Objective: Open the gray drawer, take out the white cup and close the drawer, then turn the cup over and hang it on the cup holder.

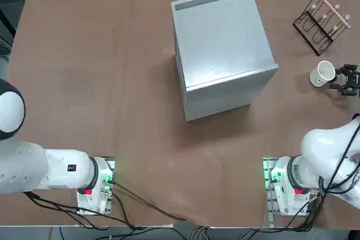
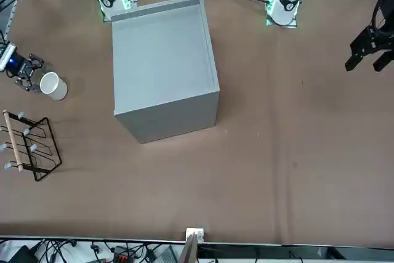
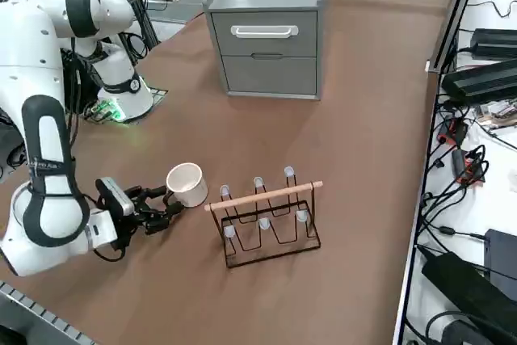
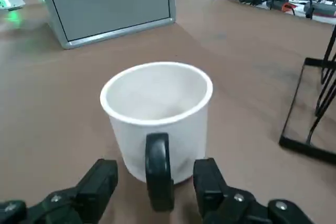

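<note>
The white cup (image 4: 157, 116) stands upright on the surface (image 4: 47, 103) beside the cup holder (image 3: 271, 216). The right gripper (image 4: 157, 187) is open, fingers straddling the cup's handle, gripping nothing.

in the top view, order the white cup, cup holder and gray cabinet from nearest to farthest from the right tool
1. The white cup, upright on the table right beside the open right tool.
2. The cup holder, farther up the table's right edge, beyond the cup.
3. The gray cabinet, mid-table, drawers shut.
</note>
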Robot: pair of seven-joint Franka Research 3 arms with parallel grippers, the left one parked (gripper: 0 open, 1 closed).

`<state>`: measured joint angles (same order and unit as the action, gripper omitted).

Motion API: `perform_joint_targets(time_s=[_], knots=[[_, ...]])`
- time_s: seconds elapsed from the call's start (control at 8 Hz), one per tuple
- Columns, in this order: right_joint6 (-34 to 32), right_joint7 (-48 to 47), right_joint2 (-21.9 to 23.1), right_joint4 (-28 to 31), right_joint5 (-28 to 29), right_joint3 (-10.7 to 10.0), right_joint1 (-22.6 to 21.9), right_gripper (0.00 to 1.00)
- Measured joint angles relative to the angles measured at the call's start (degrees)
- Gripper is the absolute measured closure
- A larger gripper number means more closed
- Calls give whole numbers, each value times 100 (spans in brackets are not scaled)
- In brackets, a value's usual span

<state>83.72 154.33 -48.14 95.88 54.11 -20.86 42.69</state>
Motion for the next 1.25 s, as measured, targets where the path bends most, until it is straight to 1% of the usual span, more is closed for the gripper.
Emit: perform_joint_targets(time_s=[0.12, 0.25, 0.38, 0.5, 0.62, 0.88, 1.0, 1.12, 1.25], knots=[[-7, 2, -31, -34, 5, 0, 10, 16], [-11, 2, -36, -46, 7, 1, 11, 24], [-15, 2, -36, -56, 7, 1, 11, 35], [-17, 2, -36, -60, 8, 1, 11, 56], [-17, -3, -36, -61, 10, 1, 12, 70], [-54, -38, -35, -154, 8, 2, 9, 80], [-163, -140, -19, -279, -38, 2, 1, 80], [-262, -304, 60, -413, -206, 2, -17, 80], [-315, -517, 252, -534, -497, 5, -36, 80]])
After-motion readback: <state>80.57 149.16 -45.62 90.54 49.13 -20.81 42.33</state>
